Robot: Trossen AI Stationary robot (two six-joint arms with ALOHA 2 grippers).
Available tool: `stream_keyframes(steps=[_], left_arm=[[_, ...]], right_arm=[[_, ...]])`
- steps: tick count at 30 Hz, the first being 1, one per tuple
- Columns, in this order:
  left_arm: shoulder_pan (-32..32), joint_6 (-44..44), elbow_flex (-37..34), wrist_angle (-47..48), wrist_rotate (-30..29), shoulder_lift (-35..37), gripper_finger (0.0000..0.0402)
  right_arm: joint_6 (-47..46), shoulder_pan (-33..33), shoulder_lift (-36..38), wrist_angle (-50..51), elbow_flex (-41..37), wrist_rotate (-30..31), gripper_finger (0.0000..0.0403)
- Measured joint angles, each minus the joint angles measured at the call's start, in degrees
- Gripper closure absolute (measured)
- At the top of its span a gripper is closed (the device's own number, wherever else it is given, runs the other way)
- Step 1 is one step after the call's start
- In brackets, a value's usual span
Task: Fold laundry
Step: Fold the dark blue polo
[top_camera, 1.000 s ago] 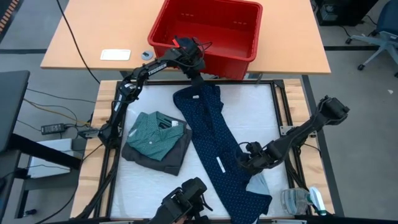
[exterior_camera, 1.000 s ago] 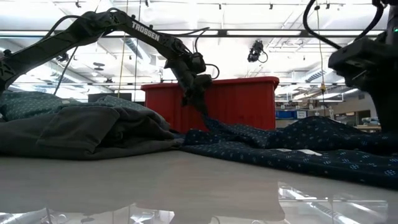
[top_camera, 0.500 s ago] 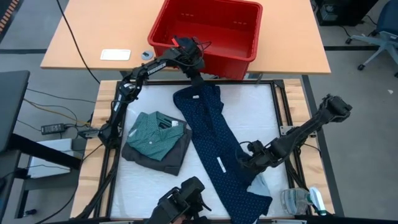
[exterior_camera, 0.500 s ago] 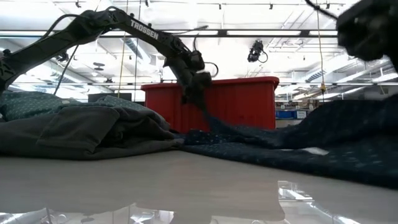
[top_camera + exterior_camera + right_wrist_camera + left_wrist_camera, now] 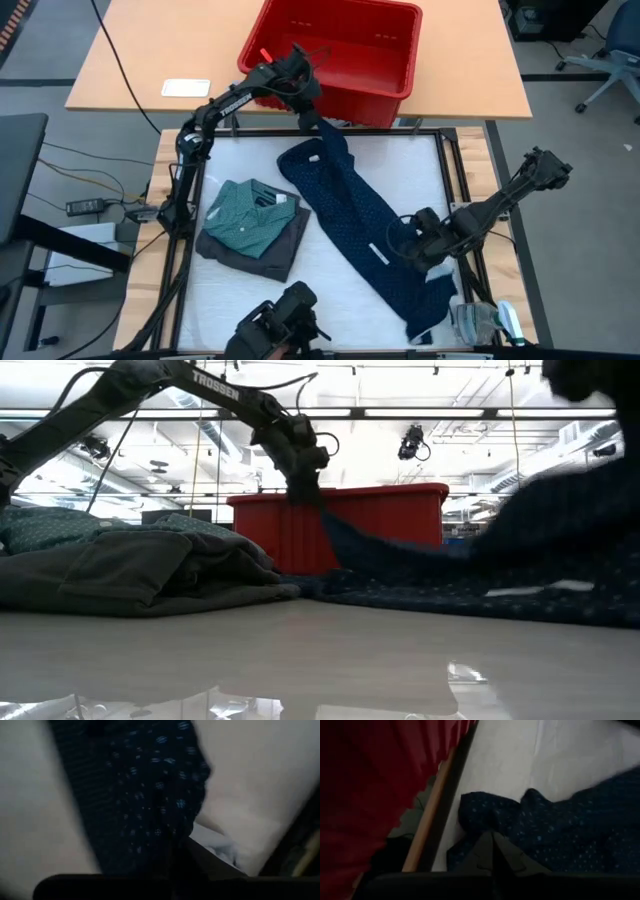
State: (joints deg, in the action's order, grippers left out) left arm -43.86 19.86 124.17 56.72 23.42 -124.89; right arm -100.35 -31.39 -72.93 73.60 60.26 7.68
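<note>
Navy dotted shirt [image 5: 370, 225] lies as a long diagonal band across the white surface [image 5: 250, 290], from upper centre of the high view down to lower right. Compared with a second ago, its lower end has swung toward the right edge and the cloth has drawn straighter; in the low view its right side now rises off the surface.

Left end effector [image 5: 308, 112], at upper centre just in front of the red basket [image 5: 330, 40], is pressed together on the shirt's top end, and the arm has shifted slightly up the frame. Right end effector [image 5: 412, 243], at centre right, sits on the shirt's right edge with its fingers nearly together, pinching the navy cloth; a pale inner lining shows beside it in the right wrist view.

Both ends look gripped and the garment seems to be being stretched, probably to lay it flat before folding.

A teal-green collared shirt [image 5: 245, 213] rests folded on a charcoal grey piece [image 5: 285, 250] at centre left, apparently already done.
</note>
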Motion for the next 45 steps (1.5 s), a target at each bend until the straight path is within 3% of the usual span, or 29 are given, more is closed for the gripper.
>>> stream_keyframes(steps=[8,14,18,22,29,34,38,42,45], left_arm=[[-1.4,0.3,-9.8,-2.9,-5.1,-0.5,0.0401],[-3.1,0.6,-13.9,-3.1,-9.2,-0.3,0.0401],[-5.4,0.5,-13.8,-3.3,-10.6,0.0,0.0401],[-8.2,0.5,-13.8,-3.8,-10.7,0.2,0.0401],[-10.8,1.3,-13.8,-3.7,-11.3,0.2,0.0401],[-11.4,2.0,-13.8,-4.3,-11.1,0.2,0.0401],[-12.3,2.1,-13.8,-4.8,-10.9,0.2,0.0401],[-12.9,2.2,-13.8,-5.0,-10.7,0.2,0.0401],[-13.4,2.2,-13.8,-5.0,-10.1,0.2,0.0401]], right_arm=[[-10.9,2.5,-0.1,-5.5,-15.0,0.0,0.0336],[-14.1,2.4,0.1,-5.3,-11.3,3.5,0.027],[-15.1,1.1,0.1,-5.0,-7.8,2.0,0.0237],[-13.7,-1.2,-0.5,-13.7,-8.8,-3.8,0.0232],[-15.1,-5.0,-8.1,-27.0,-12.1,-4.7,0.0244],[-14.7,-7.4,-15.0,-37.9,-12.7,-14.1,0.0248],[-15.5,-10.6,-18.8,-41.4,-12.4,-24.9,0.0248],[-15.6,-13.5,-19.2,-35.6,-8.0,-31.1,0.0248],[-15.3,-15.1,-18.3,-22.1,-3.6,-30.7,0.0248]])
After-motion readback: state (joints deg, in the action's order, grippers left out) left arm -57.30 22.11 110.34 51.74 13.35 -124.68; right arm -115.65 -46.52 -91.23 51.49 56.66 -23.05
